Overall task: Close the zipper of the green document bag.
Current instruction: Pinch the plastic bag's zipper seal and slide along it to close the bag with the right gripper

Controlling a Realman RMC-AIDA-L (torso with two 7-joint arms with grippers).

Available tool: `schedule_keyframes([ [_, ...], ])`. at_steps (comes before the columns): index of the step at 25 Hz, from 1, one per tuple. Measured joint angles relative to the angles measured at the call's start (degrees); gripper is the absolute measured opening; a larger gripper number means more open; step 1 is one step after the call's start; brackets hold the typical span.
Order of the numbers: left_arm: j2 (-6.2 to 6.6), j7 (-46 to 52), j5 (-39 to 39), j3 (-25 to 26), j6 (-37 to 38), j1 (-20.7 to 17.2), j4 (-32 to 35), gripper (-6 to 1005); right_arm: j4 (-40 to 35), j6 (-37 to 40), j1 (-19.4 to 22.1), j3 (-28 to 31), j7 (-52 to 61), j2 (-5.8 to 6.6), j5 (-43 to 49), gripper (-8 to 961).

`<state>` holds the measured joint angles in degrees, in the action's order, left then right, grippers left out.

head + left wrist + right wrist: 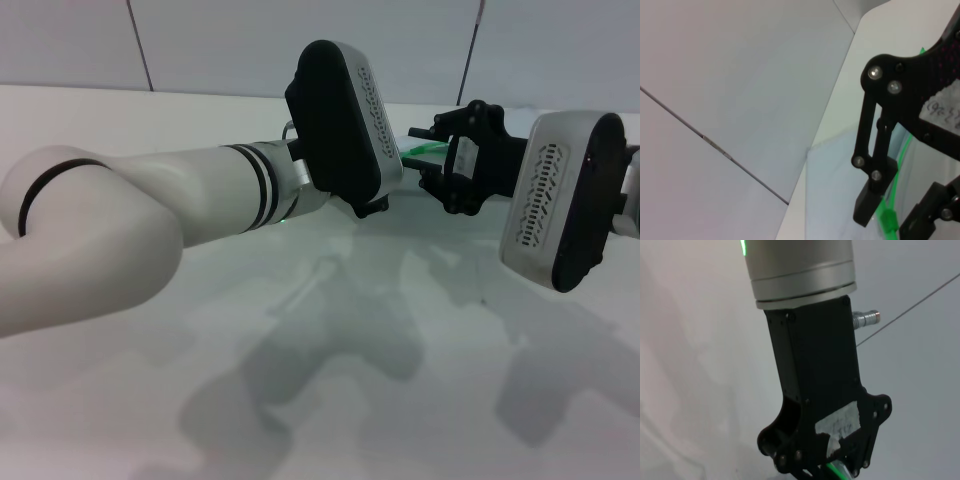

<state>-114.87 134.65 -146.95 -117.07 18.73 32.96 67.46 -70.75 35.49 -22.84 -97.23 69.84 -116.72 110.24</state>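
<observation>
L hand (879, 212) pinching zipper (887, 217) at green document bag (840, 190) edge; R hand (440, 160) opposite, grip unclear.

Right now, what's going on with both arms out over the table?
Both arms are reaching to the far side of the white table, meeting over the green document bag. The right gripper is down at the zipper, its fingers straddling the green strip. The left gripper is close by, closed on the same green edge. Most of the bag is hidden behind the arms.
</observation>
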Motion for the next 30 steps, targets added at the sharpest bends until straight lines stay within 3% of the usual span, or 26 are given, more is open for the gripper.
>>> schedule_keyframes([
  [30,0.00,0.1,-0.3,0.1,0.6,0.3,0.0,55,1.9,0.5,-2.1,-1.0,0.8,0.08,-0.1,147],
])
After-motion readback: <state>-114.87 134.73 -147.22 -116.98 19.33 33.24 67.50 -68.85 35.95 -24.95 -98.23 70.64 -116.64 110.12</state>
